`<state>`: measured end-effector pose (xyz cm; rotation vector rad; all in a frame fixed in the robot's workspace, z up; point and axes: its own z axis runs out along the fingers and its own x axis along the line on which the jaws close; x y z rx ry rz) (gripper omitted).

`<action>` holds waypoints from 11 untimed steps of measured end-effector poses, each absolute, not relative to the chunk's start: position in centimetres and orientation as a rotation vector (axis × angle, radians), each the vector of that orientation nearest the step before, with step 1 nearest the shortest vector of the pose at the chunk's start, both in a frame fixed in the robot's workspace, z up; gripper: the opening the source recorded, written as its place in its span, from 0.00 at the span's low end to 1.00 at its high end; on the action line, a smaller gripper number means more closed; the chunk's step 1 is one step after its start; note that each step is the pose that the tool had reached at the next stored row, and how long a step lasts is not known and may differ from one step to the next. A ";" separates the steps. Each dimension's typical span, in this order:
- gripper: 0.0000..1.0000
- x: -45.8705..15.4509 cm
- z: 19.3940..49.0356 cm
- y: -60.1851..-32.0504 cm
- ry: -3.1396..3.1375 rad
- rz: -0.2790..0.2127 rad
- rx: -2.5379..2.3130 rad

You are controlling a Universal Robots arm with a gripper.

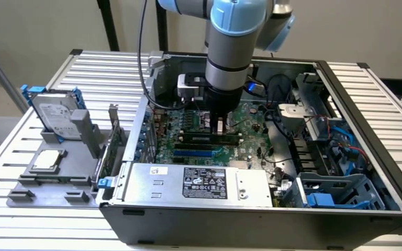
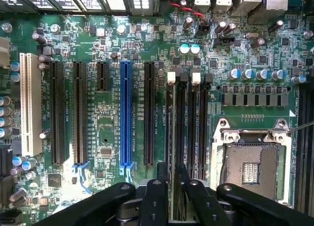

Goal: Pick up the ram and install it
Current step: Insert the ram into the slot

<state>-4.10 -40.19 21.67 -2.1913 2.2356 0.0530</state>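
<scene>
Your gripper (image 1: 219, 125) sits low over the motherboard (image 1: 250, 123), its fingers (image 2: 157, 196) straddling the ram (image 2: 180, 152) standing in its memory slot; whether they grip it, you can't tell.

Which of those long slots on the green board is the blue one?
The blue slot stands in the middle of the row of long slots; its neighbours are black, and one at the end is white.
</scene>
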 end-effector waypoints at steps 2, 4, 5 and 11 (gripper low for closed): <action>0.22 -4.1 22.3 -40.2 2.236 0.053 -2.191; 0.22 -4.1 23.0 -40.2 2.236 0.053 -2.191; 0.22 -4.1 23.2 -40.2 2.236 0.054 -2.192; 0.13 -4.3 24.4 -40.2 2.237 0.055 -2.192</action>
